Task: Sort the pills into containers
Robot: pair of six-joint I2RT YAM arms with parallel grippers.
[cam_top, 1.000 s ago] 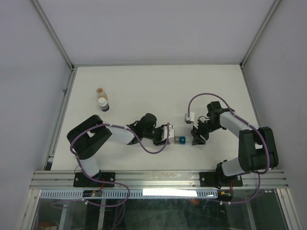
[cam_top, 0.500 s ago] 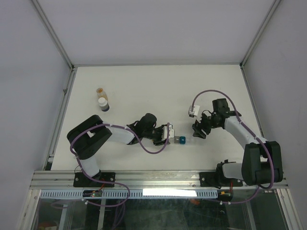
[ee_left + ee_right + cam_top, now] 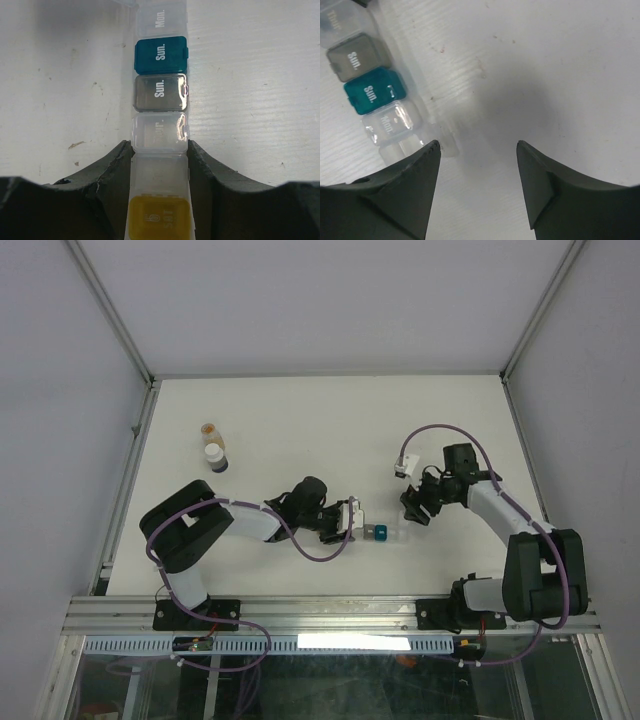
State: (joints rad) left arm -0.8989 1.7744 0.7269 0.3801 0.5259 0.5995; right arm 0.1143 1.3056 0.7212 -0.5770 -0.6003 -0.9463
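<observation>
The strip point(image 3: 160, 95) lies toward the near edge of the desk point(image 3: 300, 420), midway between the arms, with its teal cell point(image 3: 161, 55) toward the right. The left pincer point(image 3: 160, 150) is clamped across its long sides just right of the yellow cell point(image 3: 159, 217), and the right pincer point(image 3: 477, 147) hangs apart and empty just off the strip's right end. Being thin, light, slick plastic with hinged lids, the strip would likely skid or twist if pushed at one end, so grip the side walls, not the lids, and squeeze mildly
</observation>
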